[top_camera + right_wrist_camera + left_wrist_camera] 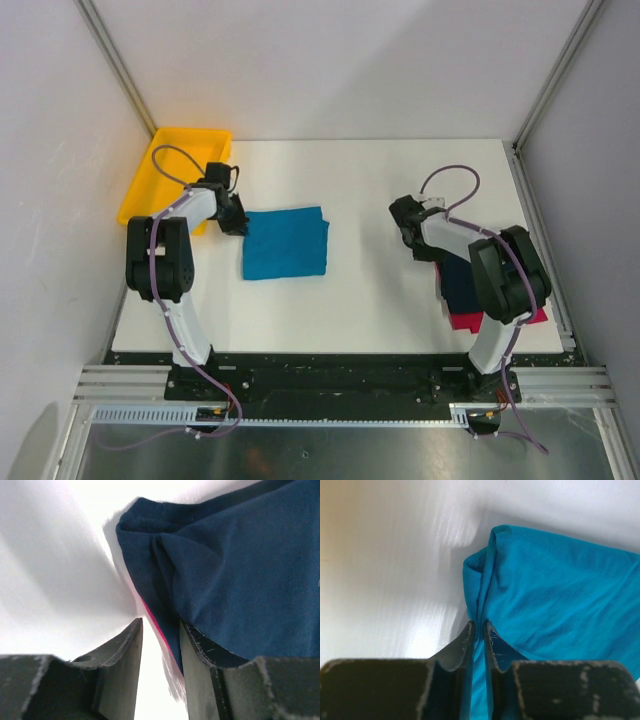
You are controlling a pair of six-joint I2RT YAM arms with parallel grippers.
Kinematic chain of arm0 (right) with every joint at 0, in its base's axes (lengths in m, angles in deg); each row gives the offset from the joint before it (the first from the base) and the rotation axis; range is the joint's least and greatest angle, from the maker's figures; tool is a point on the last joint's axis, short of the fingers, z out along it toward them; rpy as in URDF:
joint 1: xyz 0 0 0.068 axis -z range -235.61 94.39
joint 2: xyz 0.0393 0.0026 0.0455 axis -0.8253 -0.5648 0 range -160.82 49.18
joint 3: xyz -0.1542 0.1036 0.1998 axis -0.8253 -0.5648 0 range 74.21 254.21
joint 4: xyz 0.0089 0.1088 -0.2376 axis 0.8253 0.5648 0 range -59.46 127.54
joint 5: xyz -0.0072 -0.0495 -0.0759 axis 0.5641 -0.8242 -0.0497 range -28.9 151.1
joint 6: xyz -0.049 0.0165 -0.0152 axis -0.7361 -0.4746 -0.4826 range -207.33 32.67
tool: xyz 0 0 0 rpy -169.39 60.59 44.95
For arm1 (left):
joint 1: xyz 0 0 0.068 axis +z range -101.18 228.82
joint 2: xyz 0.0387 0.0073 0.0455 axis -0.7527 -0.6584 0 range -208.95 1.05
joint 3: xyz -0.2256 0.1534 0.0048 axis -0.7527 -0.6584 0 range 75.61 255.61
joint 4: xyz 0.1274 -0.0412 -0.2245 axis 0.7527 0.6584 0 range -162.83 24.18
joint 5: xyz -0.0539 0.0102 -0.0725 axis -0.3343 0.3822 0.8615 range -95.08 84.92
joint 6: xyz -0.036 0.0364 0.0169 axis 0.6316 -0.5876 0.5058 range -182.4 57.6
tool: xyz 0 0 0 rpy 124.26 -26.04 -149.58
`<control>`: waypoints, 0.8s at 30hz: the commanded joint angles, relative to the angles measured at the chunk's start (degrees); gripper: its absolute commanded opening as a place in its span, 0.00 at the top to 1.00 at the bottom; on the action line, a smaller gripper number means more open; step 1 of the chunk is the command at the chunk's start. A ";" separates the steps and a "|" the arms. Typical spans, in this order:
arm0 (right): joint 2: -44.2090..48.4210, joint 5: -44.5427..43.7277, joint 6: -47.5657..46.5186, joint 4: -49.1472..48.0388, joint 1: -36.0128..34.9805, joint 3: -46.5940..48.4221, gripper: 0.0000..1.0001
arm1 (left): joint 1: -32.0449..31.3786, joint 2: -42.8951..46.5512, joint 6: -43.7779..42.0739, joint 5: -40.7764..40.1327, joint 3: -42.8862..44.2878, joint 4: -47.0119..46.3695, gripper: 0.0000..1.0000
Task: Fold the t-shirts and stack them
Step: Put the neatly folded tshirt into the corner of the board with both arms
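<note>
Two grips: my left fingers (466, 645) clamp the teal-blue shirt (560, 600) by its edge for folding; my right fingers (125, 655) stand apart astride the navy shirt (240, 580) at its corner.

the teal-blue shirt (286, 243) is one plain colour, with no print. the navy shirt (458, 283) is plain and very dark, and the red-pink shirt (465, 321) shows as a bright edge beside it. the tray (170, 165) is yellow and the table (380, 300) is white. the arms (160, 262) are black and white with purple cables (172, 152). the left gripper (479, 627) and right gripper (160, 625) are dull black, scuffed pale at the edges.
</note>
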 commanded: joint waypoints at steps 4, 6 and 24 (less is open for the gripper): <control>-5.14 -4.49 -2.71 -0.92 0.44 4.98 0.60 | 0.82 0.43 -0.65 1.80 1.97 -0.06 0.78; -6.17 -5.03 -2.62 -0.67 0.41 5.26 0.59 | 0.91 0.29 -0.64 2.13 1.85 -0.03 0.77; -5.87 -8.45 -0.71 3.30 -1.63 7.94 1.00 | 1.18 0.59 -0.17 2.83 1.39 -0.14 0.77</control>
